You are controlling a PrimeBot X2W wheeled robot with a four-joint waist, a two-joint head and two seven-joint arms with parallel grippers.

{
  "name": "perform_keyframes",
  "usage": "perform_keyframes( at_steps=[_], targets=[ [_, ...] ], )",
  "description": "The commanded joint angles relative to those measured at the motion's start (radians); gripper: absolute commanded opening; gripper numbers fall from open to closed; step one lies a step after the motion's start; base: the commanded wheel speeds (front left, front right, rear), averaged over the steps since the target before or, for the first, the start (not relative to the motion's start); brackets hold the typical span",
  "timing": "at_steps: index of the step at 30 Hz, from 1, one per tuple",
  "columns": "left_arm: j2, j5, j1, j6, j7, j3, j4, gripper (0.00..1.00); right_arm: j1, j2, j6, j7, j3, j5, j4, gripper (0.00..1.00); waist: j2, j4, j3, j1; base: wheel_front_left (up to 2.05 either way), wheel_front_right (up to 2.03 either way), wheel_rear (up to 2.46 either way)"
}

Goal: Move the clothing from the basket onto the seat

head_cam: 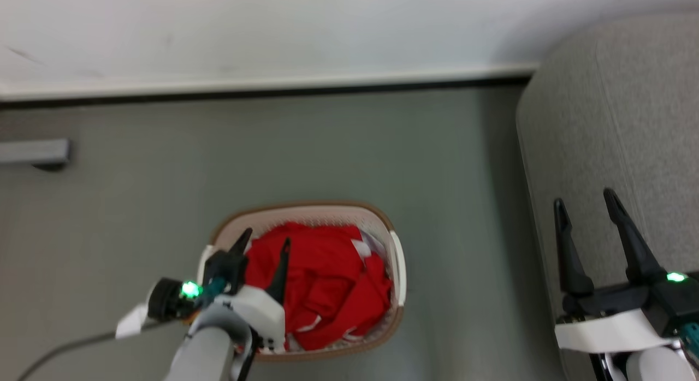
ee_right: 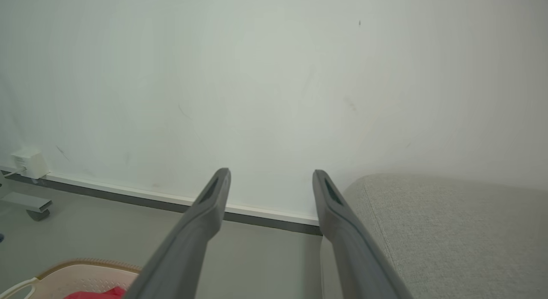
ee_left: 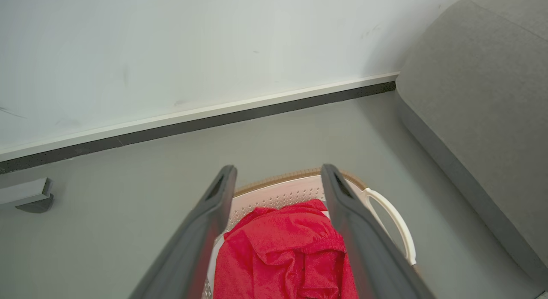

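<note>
The left gripper [head_cam: 266, 239] hangs spread and empty over the clothing [head_cam: 322, 277] in the basket [head_cam: 306, 207], so grabbing looks like the next job: dip and pinch. The right gripper [head_cam: 583, 200], spread too, is over the seat [head_cam: 628, 124].

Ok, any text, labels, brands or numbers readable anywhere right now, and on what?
None can be read.
The red clothing shows white trim but no legible label.
The basket, the seat and the small white box on the wall show no markings.
</note>
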Motion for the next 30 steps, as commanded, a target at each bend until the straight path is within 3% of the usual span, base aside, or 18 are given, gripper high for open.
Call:
perform_keyframes(
  at_steps=[1, 13, 23, 30],
  targets=[
    [0.014, 0.012, -0.042, 0.003, 0.001, -0.003, 0.039, 1.0, -0.028, -0.001, -0.002, 0.001, 0.008, 0.004, -0.006, 1.0, 0.0, -0.066, 0.109, -0.0003, 0.0, 0.0, 0.0],
    [0.056, 0.077, -0.356, 0.044, 0.151, -0.046, 0.437, 1.0, -0.154, 0.006, -0.002, 0.001, 0.061, 0.059, -0.045, 1.0, 0.0, -0.17, 0.313, -0.0003, 0.0, 0.0, 0.0],
    [0.104, 0.089, -0.497, 0.108, 0.304, -0.054, 0.589, 1.0, -0.199, 0.006, -0.002, 0.001, 0.08, 0.089, -0.064, 1.0, 0.0, -0.193, 0.405, -0.0003, 0.0, 0.0, 0.0],
    [0.122, 0.068, -0.557, 0.093, 0.329, -0.056, 0.61, 1.0, -0.224, 0.006, -0.002, 0.001, 0.094, 0.091, -0.077, 1.0, 0.0, -0.208, 0.476, -0.0003, 0.0, 0.0, 0.0]
  ],
)
